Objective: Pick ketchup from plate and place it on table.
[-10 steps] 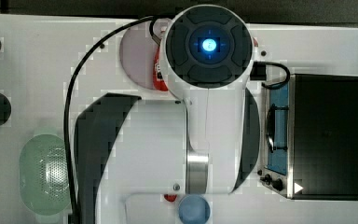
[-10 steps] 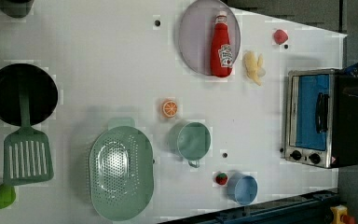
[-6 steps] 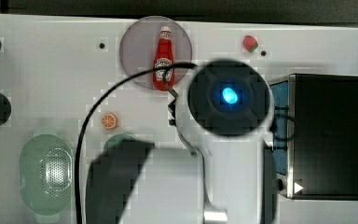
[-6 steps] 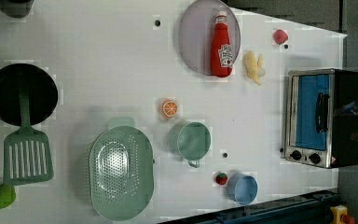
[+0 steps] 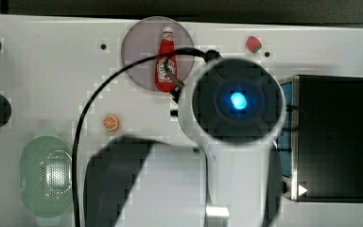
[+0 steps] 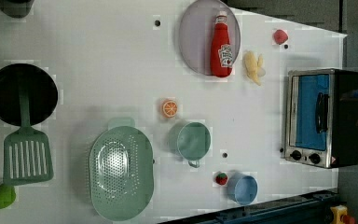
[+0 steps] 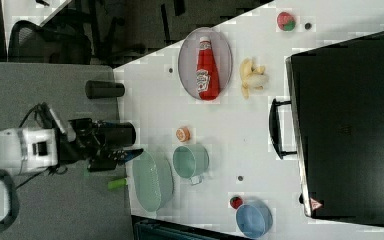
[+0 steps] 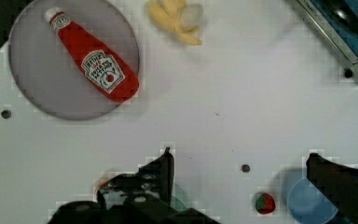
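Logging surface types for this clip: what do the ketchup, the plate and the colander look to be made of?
Ketchup: probably plastic, glossy red with a white cap and a printed label.
Plate: likely matte plastic, plain greyish-lilac, flat, no glaze shine; ceramic can't be excluded.
Colander: apparently moulded plastic, pale green, regular perforations, soft sheen.

We are reading "Heinz" on the white label of the ketchup [image 8: 98,65]; its smaller lines are staying illegible to us.

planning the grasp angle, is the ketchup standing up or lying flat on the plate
Lying flat. The ketchup rests on its side on the plate, label facing up and its white cap near the plate's rim.
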Robot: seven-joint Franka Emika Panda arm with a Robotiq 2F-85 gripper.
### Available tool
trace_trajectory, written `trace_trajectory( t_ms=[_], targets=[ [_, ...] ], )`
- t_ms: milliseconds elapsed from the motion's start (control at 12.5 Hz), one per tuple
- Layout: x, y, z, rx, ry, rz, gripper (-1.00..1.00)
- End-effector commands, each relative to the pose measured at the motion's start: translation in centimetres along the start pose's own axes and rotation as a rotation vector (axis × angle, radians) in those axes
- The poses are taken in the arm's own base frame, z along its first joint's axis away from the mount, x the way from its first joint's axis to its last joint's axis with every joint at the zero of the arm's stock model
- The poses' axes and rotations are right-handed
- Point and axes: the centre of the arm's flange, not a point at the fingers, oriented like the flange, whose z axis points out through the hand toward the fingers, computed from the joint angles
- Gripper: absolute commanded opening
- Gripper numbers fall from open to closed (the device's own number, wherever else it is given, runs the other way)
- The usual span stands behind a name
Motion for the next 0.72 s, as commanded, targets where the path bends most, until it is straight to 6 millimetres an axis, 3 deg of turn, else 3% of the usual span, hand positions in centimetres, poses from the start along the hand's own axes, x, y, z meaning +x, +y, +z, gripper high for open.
trace_trajectory(
  t_ms=[80,320,720],
  targets=[
    [0.5,-3.8,6.5,-0.057,-0.069,-0.036,1.0],
    [1.1,-6.6,10.7,-0.061,-0.094,-0.122,1.0],
    [3.9,-10.2,16.4,-0.023,-0.113,-0.401,1.0]
  ],
)
